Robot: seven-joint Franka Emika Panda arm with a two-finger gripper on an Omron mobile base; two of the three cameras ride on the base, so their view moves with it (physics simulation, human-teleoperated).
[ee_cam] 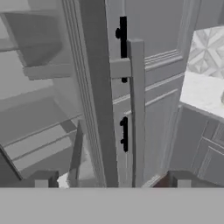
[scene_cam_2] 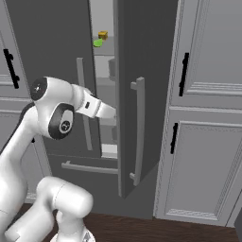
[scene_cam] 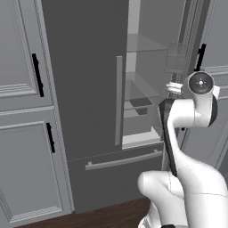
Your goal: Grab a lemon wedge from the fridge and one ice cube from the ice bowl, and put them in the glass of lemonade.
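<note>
The dark grey fridge (scene_cam: 84, 75) has its left door closed and its right door (scene_cam_2: 142, 71) swung partly open, so clear shelves (scene_cam: 147, 49) show in the gap. On an upper shelf lie a small yellow thing (scene_cam_2: 103, 34) and a green one (scene_cam_2: 98, 43); whether the yellow one is the lemon wedge I cannot tell. My arm (scene_cam_2: 94, 108) reaches into the gap. My gripper (ee_cam: 112, 179) is open, its fingertips (ee_cam: 41, 179) wide apart and holding nothing, facing the open door's edge (ee_cam: 98, 87) and its pale bar handle (ee_cam: 136, 109). The glass of lemonade is out of view.
Panelled grey cabinets with short black handles flank the fridge on the left (scene_cam: 26, 89) and on the right (scene_cam_2: 208, 118). The fridge drawer (scene_cam_2: 90, 168) sits below the doors. A pale counter top (ee_cam: 203, 92) lies past the door. The floor (scene_cam: 111, 216) is dark wood.
</note>
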